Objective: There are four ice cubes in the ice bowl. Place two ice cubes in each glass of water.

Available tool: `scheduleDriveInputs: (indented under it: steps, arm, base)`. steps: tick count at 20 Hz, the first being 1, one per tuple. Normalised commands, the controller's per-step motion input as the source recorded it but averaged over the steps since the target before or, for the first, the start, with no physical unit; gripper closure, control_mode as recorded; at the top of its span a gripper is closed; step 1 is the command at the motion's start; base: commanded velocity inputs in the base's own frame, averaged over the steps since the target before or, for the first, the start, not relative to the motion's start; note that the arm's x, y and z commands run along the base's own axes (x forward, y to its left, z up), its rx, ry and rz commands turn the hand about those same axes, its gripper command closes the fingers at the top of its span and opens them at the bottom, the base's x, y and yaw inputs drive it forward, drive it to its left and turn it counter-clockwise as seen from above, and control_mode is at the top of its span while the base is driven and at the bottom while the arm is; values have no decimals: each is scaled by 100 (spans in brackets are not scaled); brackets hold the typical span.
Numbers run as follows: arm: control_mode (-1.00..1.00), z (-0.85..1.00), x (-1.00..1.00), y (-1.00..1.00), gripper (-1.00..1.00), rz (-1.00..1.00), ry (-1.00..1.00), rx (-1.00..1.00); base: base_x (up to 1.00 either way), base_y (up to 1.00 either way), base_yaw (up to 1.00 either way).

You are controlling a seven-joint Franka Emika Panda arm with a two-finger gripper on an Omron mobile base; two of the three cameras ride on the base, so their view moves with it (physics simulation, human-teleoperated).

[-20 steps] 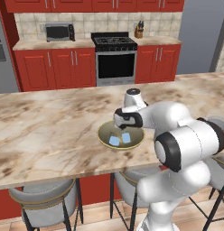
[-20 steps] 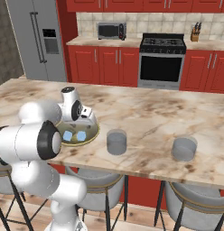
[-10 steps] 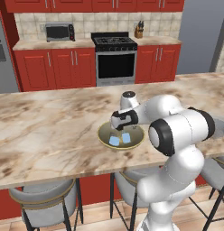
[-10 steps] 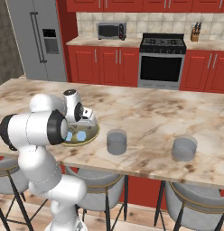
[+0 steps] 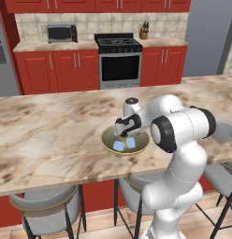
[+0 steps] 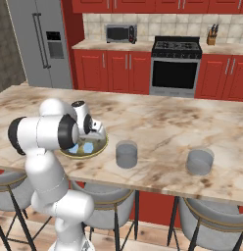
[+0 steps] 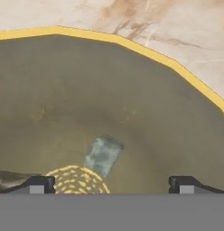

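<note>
I have brought the gripper (image 7: 109, 182) lower into the ice bowl (image 5: 106, 140) than it was a second ago; in the left base view it now sits just above the bowl's floor, centre of frame, where before it hung a little higher over the rim. The jaws stand fully spread and hold nothing. In the hand view the fingertips (image 7: 38, 184) rise at the bottom corners, and one ice cube (image 7: 103, 154) lies low in the middle of the frame, between them but slightly left of centre. In the left base view I can count two ice cubes (image 5: 125, 144) side by side in the near half of the bowl; the hand hides the rest. In the right base view the nearer glass of water (image 6: 126, 154) stands just right of the bowl and the second glass (image 6: 200, 162) well apart at right of frame. I judge neither has ice in it yet, so the first pick is still to be made: a small shift to centre the cube, then close.
</note>
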Motion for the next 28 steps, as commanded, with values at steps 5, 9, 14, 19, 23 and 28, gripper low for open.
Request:
scheduleDriveInputs:
  steps: [5, 9, 14, 19, 23, 28]
  arm:
    - [-100, -13, 12, 0, -100, -3, 0, 0]
    - [-100, -14, 11, 0, -100, -4, 0, 0]
    - [-100, -10, 18, 0, -100, -5, 0, 0]
    - [-100, -10, 6, 0, 100, -5, 0, 0]
    - [-100, -18, 0, 3, 100, -5, 0, 0]
    - [-100, -32, 0, 0, 100, -6, 0, 0]
  base:
    - [0, 0, 0]
    - [0, 0, 0]
    - [0, 0, 0]
    - [0, 0, 0]
    - [0, 0, 0]
    - [0, 0, 0]
